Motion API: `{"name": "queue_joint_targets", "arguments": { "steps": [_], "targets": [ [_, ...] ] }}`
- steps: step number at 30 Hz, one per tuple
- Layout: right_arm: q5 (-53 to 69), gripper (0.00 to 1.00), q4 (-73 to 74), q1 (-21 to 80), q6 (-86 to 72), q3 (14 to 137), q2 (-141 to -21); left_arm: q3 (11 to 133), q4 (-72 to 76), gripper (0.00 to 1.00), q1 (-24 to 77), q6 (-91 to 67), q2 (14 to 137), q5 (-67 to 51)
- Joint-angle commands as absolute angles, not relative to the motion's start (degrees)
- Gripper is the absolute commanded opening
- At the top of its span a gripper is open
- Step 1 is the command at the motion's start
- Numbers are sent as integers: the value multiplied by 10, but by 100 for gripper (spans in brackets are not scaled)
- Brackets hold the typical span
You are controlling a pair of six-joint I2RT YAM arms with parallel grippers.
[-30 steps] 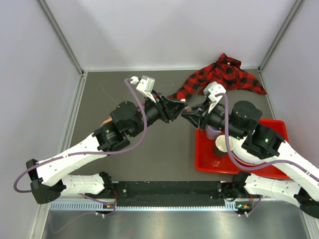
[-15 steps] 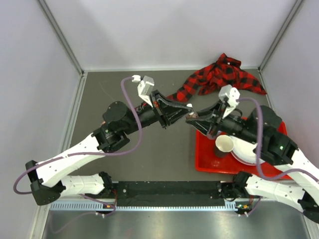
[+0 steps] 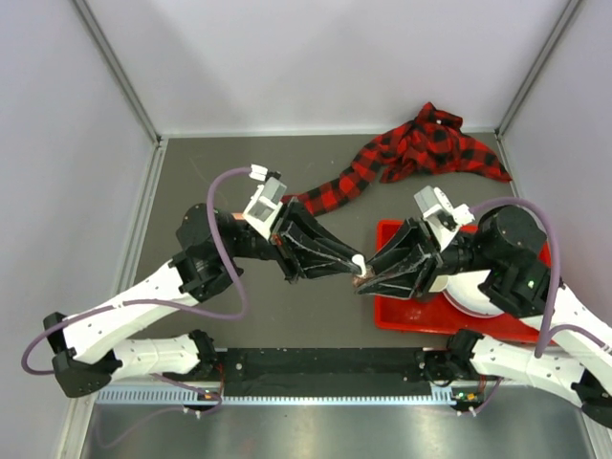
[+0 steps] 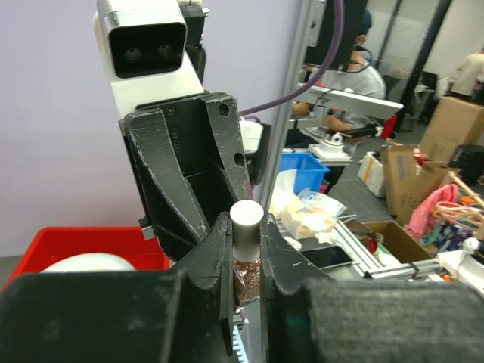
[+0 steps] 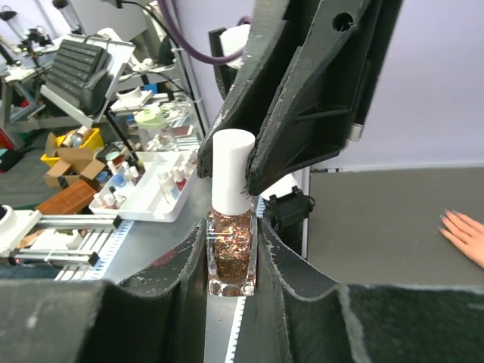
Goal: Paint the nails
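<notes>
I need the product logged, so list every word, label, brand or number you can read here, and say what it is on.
No text can be read in any view.
nail polish bottle: glitter-filled glass under a plain white cap, no label showing.
red tray: no markings visible.
cardboard boxes and the clutter beyond the cell: any print is too small or blurred to read.

Bright even light, soft shadows, near foreground blurred in wrist views, edges perhaps slightly bowed.
</notes>
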State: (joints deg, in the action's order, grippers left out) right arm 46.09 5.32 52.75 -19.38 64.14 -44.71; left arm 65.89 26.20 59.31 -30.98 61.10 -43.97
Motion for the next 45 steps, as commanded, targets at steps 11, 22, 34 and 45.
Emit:
{"name": "queue_joint_targets", "arguments": {
  "steps": [11, 22, 34, 45],
  "targets": [
    [221, 0, 154, 526, -95, 690, -443, 694, -25, 67, 604, -234, 510, -181],
    [52, 0, 238, 526, -20, 728, -488, 714, -8, 62, 605, -279, 564, 48],
    [35, 0, 243, 527, -13, 719, -482, 729, 46, 50, 605, -280, 635, 69],
    [47, 0, 231, 526, -27, 722, -480, 719, 91, 30, 605, -317, 652, -38]
  ]
}}
